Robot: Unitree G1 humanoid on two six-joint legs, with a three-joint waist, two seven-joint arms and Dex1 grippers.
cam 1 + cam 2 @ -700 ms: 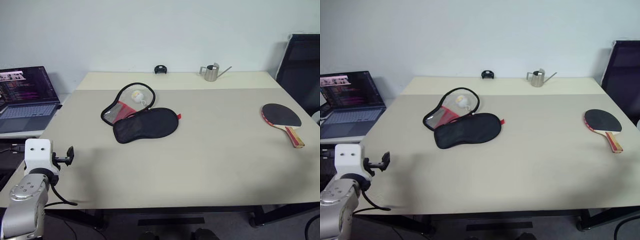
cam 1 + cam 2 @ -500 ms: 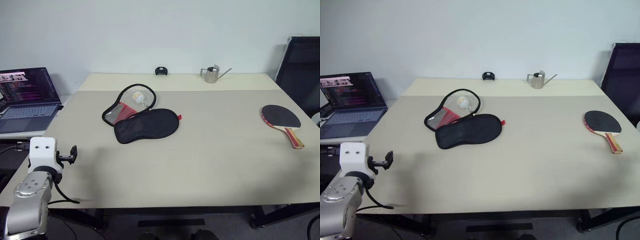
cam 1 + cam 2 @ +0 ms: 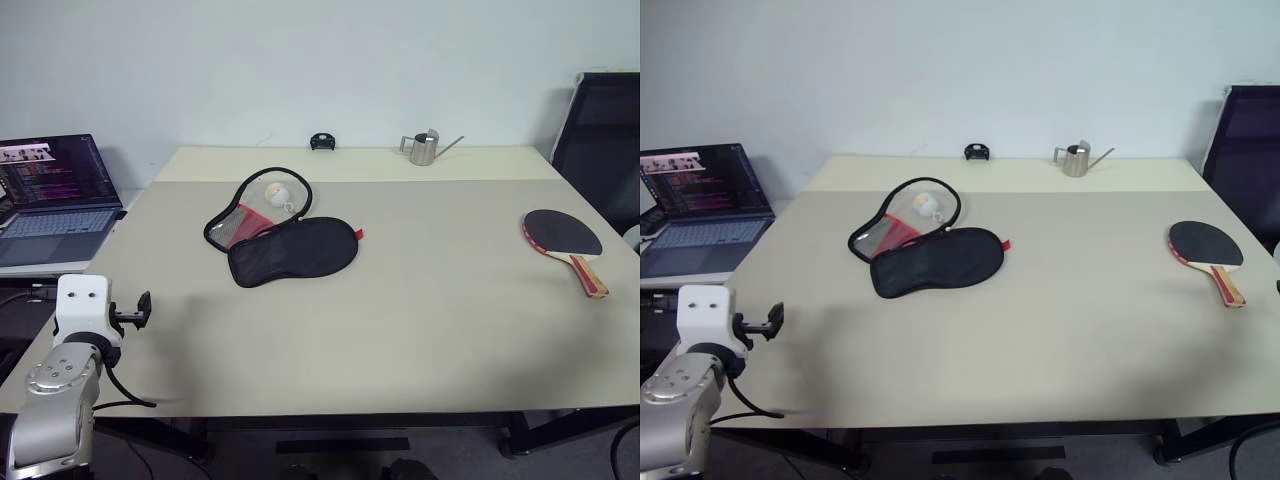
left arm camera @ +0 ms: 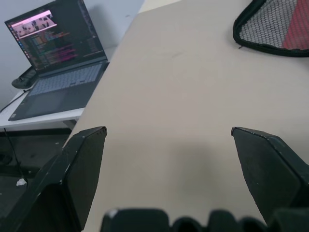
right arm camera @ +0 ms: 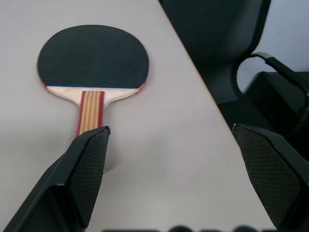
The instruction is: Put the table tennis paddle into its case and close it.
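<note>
The table tennis paddle (image 3: pixel 562 233) lies flat near the table's right edge, black face up, its pale handle toward me. The case (image 3: pixel 290 250) lies unzipped left of the table's middle, with its mesh-and-red flap (image 3: pixel 245 215) folded back and a white-yellow ball charm (image 3: pixel 273 191) inside the loop. My left gripper (image 4: pixel 169 130) is open over the table's front left edge, well short of the case. My right gripper (image 5: pixel 171 128) is open just in front of the paddle (image 5: pixel 94 57), with the handle's end close to one finger (image 5: pixel 87 169). Neither holds anything.
An open laptop (image 3: pixel 50 190) sits on a lower surface to the left. At the table's far edge stand a small metal pitcher (image 3: pixel 424 147) and a small black object (image 3: pixel 320 140). A black chair (image 3: pixel 600 140) is past the right edge.
</note>
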